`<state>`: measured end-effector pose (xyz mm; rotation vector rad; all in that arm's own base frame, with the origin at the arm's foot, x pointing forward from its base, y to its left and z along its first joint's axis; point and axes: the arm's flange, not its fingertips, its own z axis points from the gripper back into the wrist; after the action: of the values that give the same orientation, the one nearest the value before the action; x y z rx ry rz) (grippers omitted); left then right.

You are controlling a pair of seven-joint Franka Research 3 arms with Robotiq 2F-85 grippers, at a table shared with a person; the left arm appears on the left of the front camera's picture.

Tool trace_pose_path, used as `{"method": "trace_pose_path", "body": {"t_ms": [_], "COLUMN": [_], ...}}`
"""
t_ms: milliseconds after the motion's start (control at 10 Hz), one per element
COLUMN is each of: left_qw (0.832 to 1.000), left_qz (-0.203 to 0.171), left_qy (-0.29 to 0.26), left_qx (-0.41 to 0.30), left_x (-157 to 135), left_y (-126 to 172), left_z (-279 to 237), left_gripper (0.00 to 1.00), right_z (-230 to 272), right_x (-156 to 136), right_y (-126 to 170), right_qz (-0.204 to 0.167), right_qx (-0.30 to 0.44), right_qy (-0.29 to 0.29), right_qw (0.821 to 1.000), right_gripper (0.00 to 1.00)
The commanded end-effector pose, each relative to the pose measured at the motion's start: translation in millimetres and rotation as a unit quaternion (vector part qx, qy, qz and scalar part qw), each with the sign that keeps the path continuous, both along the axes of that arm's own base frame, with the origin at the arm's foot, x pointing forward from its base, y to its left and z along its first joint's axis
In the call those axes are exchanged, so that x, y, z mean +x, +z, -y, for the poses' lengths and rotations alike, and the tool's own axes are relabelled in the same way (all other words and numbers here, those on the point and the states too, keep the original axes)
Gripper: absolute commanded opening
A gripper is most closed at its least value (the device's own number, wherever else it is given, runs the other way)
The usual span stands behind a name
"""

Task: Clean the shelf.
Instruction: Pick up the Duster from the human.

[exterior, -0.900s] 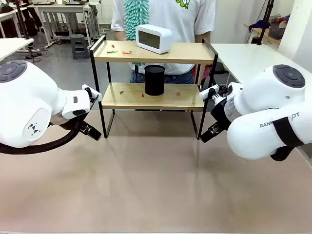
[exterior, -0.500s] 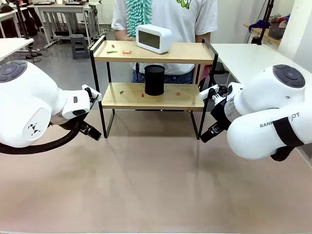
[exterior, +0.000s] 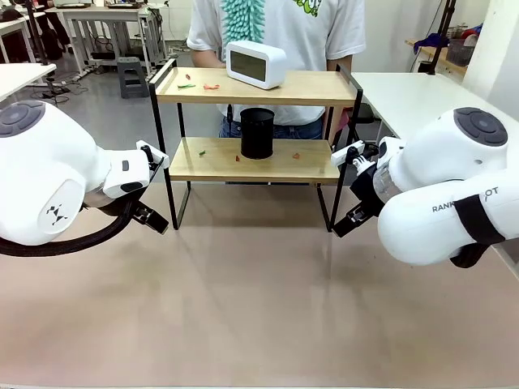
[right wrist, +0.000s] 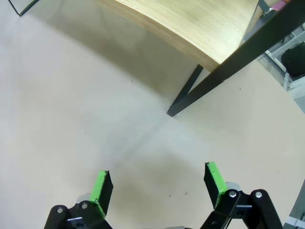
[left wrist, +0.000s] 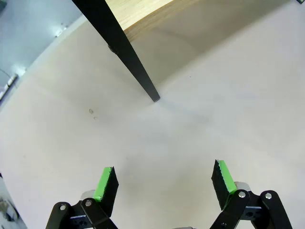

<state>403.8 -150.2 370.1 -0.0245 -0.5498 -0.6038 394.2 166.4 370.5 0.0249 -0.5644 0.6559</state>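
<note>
Both grippers wait, empty, before the shelf.
Left gripper [left wrist: 164, 179] and right gripper [right wrist: 159, 186], jaws apart, hover beside the front legs of the shelf [exterior: 316, 87] at the table's [exterior: 259, 308] far edge; reaching for scraps [exterior: 187, 85] could topple the clock [exterior: 255, 64] or cup [exterior: 258, 133].

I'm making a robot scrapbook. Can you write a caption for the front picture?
Left pincer and right pincer, both open, flank the shelf holding scraps, a white clock and a black cup.

Robotics lab: white robot arms [exterior: 49, 182], white worktables [exterior: 413, 101], cluttered benches [exterior: 105, 14] behind.
</note>
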Motion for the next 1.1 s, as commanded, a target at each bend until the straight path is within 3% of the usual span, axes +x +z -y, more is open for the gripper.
{"method": "trace_pose_path", "body": {"t_ms": [0, 200, 300, 400, 500, 600, 700, 800, 900, 1000], "left_qw": [1.000, 1.000, 0.998, 0.988, 0.966, 0.967, 0.962, 0.943, 0.911, 0.870], "left_qz": [0.000, 0.000, -0.033, -0.067, -0.077, -0.048, -0.035, -0.023, -0.011, 0.001], "left_qy": [0.000, 0.000, -0.034, -0.096, -0.146, -0.119, -0.066, -0.029, 0.030, 0.065], "left_qx": [0.000, 0.000, -0.052, -0.105, -0.197, -0.219, -0.262, -0.331, -0.411, -0.488], "left_x": [-0.1, 0.0, -11.4, -30.5, -49.8, -60.1, -68.3, -73.0, -78.0, -85.0], "left_y": [0.1, 0.0, 35.3, 74.1, 112.1, 127.9, 129.1, 120.6, 93.8, 65.1], "left_z": [0.3, 0.0, -6.8, -29.3, -68.9, -107.9, -152.1, -198.3, -248.0, -281.7], "left_gripper": [1.00, 1.00, 1.00, 1.00, 1.00, 1.00, 1.00, 1.00, 1.00, 1.00], "right_z": [0.1, 0.0, 17.0, 48.8, 96.9, 147.3, 202.8, 259.3, 311.9, 338.8], "right_x": [0.0, 0.0, -17.1, -41.7, -69.2, -87.5, -97.0, -97.3, -94.4, -97.0], "right_y": [0.1, 0.0, 46.4, 93.8, 139.9, 158.1, 154.2, 130.0, 84.3, 41.9], "right_qz": [0.000, 0.000, -0.031, -0.045, -0.052, -0.045, -0.063, -0.091, -0.109, -0.117], "right_qx": [0.001, 0.000, 0.081, 0.118, 0.236, 0.323, 0.409, 0.501, 0.588, 0.643], "right_qy": [0.000, 0.000, 0.011, -0.026, -0.069, -0.092, -0.101, -0.107, -0.141, -0.171], "right_qw": [1.000, 1.000, 0.996, 0.992, 0.968, 0.941, 0.905, 0.854, 0.789, 0.738], "right_gripper": [1.00, 1.00, 1.00, 1.00, 1.00, 1.00, 1.00, 1.00, 1.00, 1.00]}}
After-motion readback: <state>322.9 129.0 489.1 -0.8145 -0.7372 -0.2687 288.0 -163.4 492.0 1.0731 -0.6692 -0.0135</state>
